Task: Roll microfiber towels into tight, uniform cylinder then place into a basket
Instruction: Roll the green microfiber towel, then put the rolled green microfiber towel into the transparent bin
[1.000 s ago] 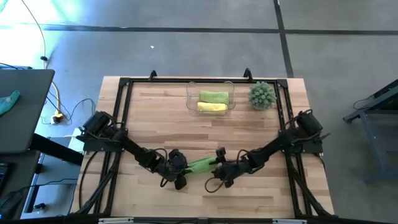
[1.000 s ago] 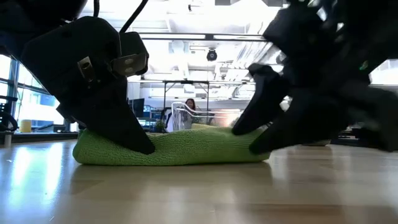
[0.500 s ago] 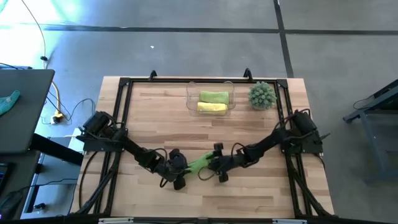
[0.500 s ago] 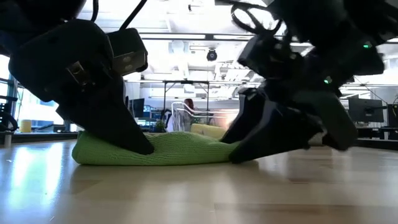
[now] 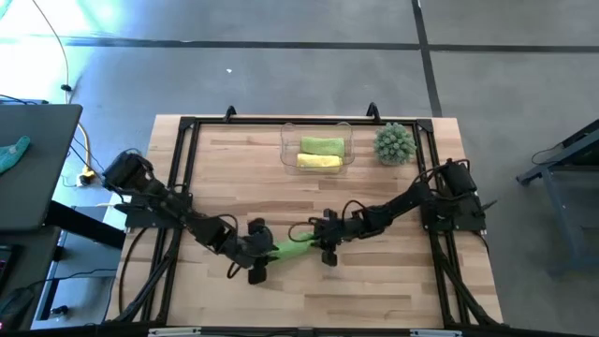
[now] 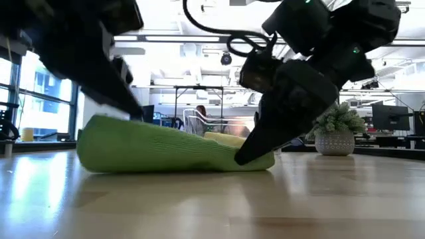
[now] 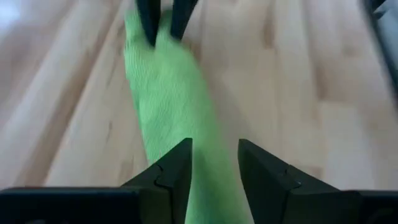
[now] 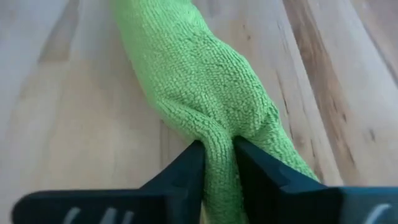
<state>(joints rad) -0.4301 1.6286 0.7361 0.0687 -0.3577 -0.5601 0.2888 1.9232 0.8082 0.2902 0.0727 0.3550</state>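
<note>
Towel roll held at one end on the wooden table (image 5: 374,201). The lime green towel (image 5: 292,246) lay as a loose cylinder at the table's middle front, well apart from the basket (image 5: 316,150) at the far edge, which already held a green roll (image 5: 321,146) and a yellow roll (image 5: 318,162). The right gripper (image 8: 217,163) had its fingers pinched shut on a fold at one end of the towel. The left gripper (image 7: 214,163) was raised over the other end, its fingers opening.

Risks, as judged: the roll looked uneven, thicker at one end in the low view, so a lift by the single pinched fold might let it unwind or sag. With the left fingers opening, that end might drop free and the cylinder might lose its shape before reaching the basket.

Hidden or unclear: the left fingertips in the low view were cut off by the arm, and the towel's underside and inner layers could not be seen.
</note>
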